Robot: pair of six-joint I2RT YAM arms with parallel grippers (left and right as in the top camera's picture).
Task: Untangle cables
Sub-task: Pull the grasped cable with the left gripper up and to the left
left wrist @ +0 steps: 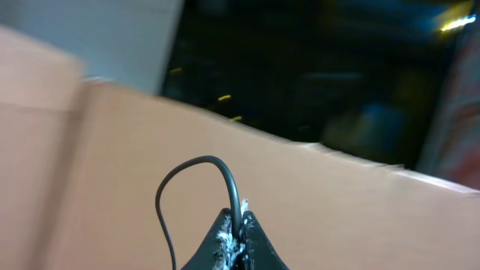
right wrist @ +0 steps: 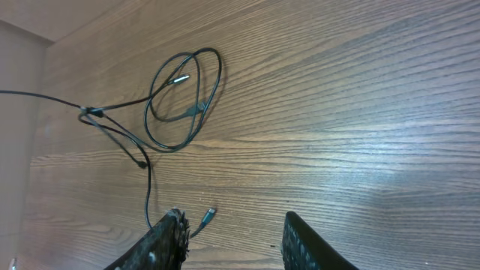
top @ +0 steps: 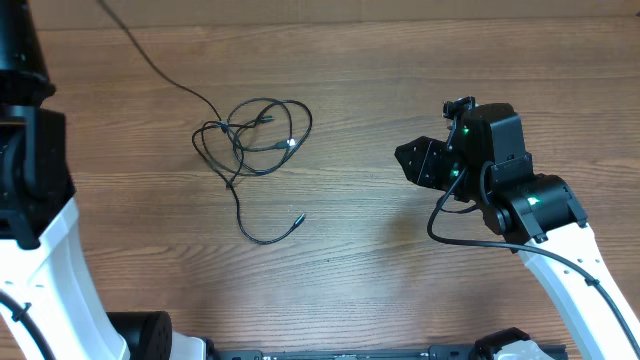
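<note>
Our left gripper (left wrist: 238,225) clamps one cable (left wrist: 202,158) to pull free, we judge; our half-open, empty right gripper (right wrist: 232,240) should pin the tangle (top: 262,122) next.

Thin black cables (top: 255,135), bunched in overlapping loops, lying flat left of centre in overhead view, silvery plug tip (top: 291,143) inside the bunch, one strand running off top-left, one tail curving down to a loose plug (top: 299,217)
</note>
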